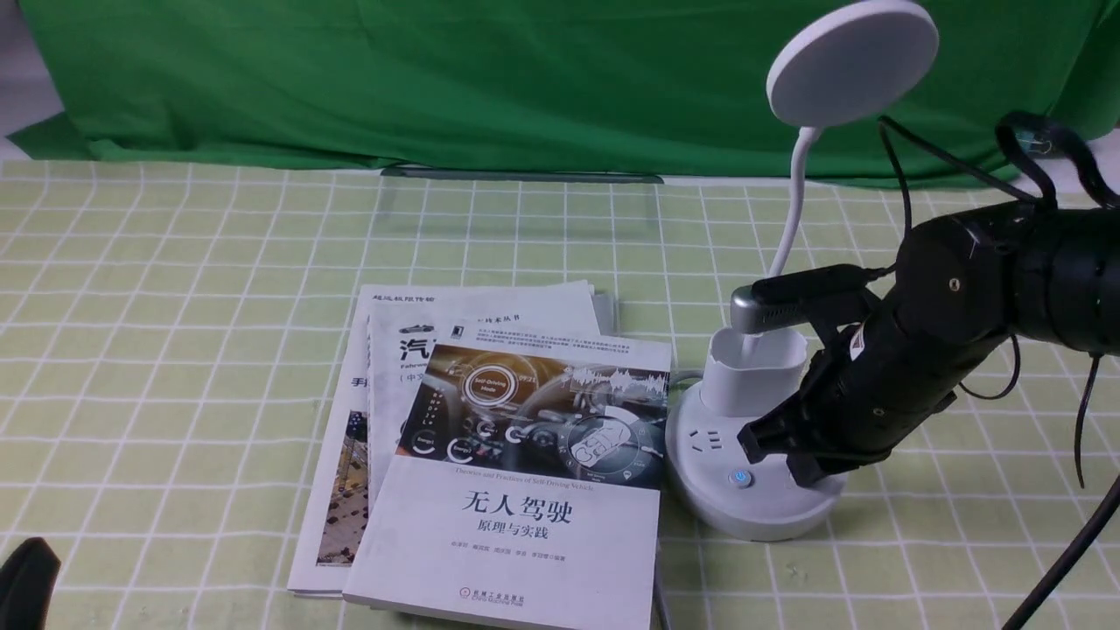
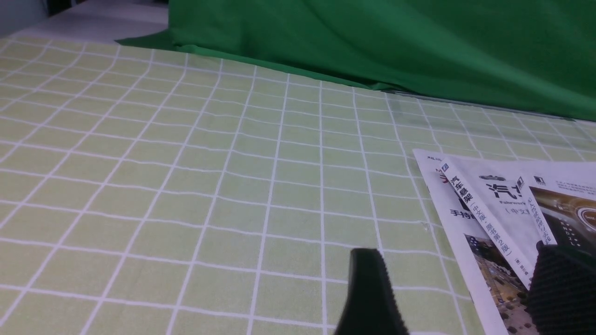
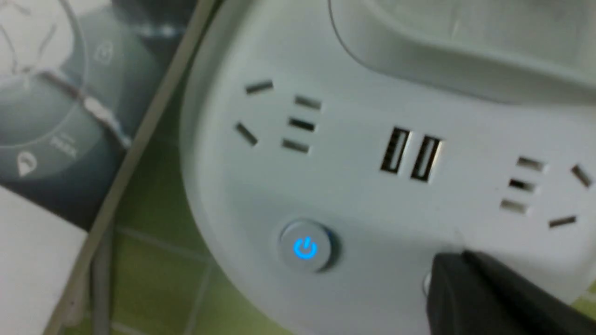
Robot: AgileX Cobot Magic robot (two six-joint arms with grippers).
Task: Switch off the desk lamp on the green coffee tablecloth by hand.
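The white desk lamp stands at the right on the green coffee tablecloth (image 1: 175,306). Its disc head (image 1: 853,61) is up high, above the cup holder (image 1: 752,372) and the round base (image 1: 700,490). One button on the base glows blue (image 1: 741,478), and it shows close up in the right wrist view (image 3: 305,247). My right gripper (image 1: 801,472) is shut, and its tip (image 3: 461,274) rests on the base over a second button, which is mostly hidden. My left gripper (image 2: 461,298) is open and empty, low over the cloth at the front left (image 1: 26,577).
A stack of books (image 1: 516,472) lies just left of the lamp base, and its edge shows in the left wrist view (image 2: 503,204). A clear sheet (image 1: 521,206) lies behind the books. The dark green backdrop (image 1: 437,79) hangs at the back. A grey cable (image 1: 661,604) runs forward from the base.
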